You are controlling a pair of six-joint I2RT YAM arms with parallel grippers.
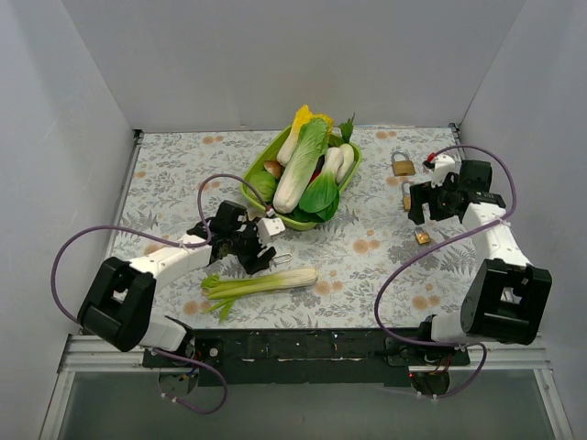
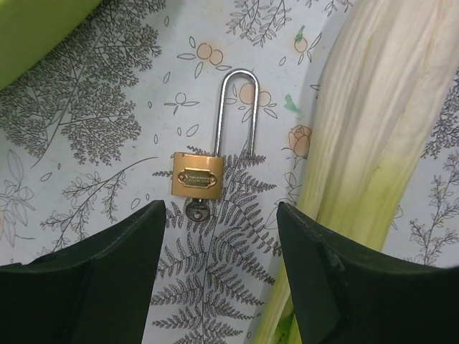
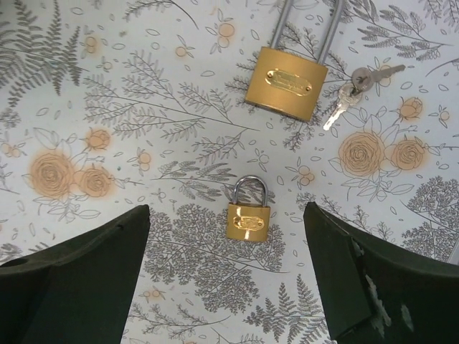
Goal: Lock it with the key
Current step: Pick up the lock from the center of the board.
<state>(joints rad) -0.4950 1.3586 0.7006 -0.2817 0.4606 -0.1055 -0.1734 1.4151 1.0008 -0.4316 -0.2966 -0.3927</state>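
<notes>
**Both grippers open above padlocks on the floral table**

The table (image 1: pixel 367 275) wears a flower-and-fern print. At its far middle stands a green basket (image 1: pixel 295 223) piled with vegetables, and a pale leek (image 1: pixel 266 282) lies on the cloth nearer the arms.

The left gripper (image 1: pixel 260 243) sits low between basket and leek. Its wrist view shows the jaws parted and holding nothing. Just ahead of the fingertips lies the long-shackle padlock (image 2: pixel 198 175), flat on the cloth beside the leek. One leg of its shackle enters the brass body and the other lies outside it, so it is unlatched. A key (image 2: pixel 196 211) is stuck in the bottom of the body, pointing back toward the gap between the fingers.

The right gripper (image 1: pixel 417 206) hovers at the right side of the table, jaws spread wide and empty. Below it is a small brass padlock (image 3: pixel 249 218), shackle down in its body. Further off lies a bigger padlock (image 3: pixel 285 82) with loose keys (image 3: pixel 355 89) just beside it.
</notes>
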